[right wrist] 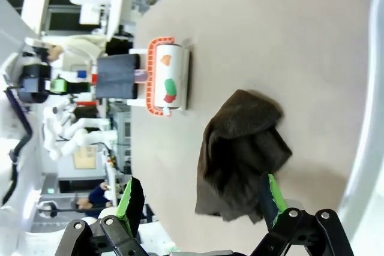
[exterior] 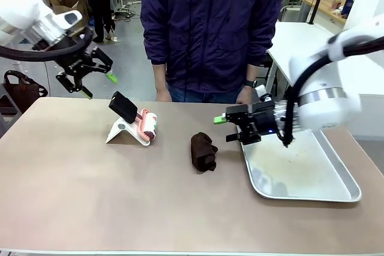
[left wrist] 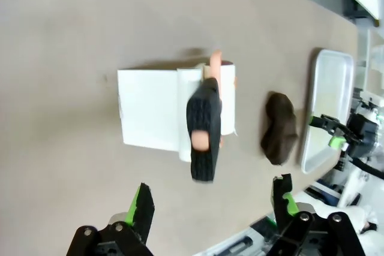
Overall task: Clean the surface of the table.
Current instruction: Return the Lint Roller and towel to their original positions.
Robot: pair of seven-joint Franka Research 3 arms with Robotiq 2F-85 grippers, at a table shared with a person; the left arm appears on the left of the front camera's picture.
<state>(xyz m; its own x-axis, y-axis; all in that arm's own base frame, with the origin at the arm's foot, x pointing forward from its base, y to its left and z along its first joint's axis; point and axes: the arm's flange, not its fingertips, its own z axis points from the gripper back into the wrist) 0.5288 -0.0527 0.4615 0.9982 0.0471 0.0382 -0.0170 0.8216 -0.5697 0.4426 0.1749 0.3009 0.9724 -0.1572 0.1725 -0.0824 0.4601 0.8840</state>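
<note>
The taupe-brown table carries a crumpled dark brown cloth near its middle. My right gripper hovers open just right of the cloth, at the tray's left edge, holding nothing. The right wrist view looks over the cloth, which lies just beyond my spread right gripper. My left gripper hangs open and holding nothing, high over the table's far left edge. From the left wrist view, my left gripper sits above the roller, with the cloth to the right.
A lint roller with a black handle rests in a white stand left of the cloth. A shiny metal tray lies at the right. A person in a dark jacket stands at the far edge, hands at the sides.
</note>
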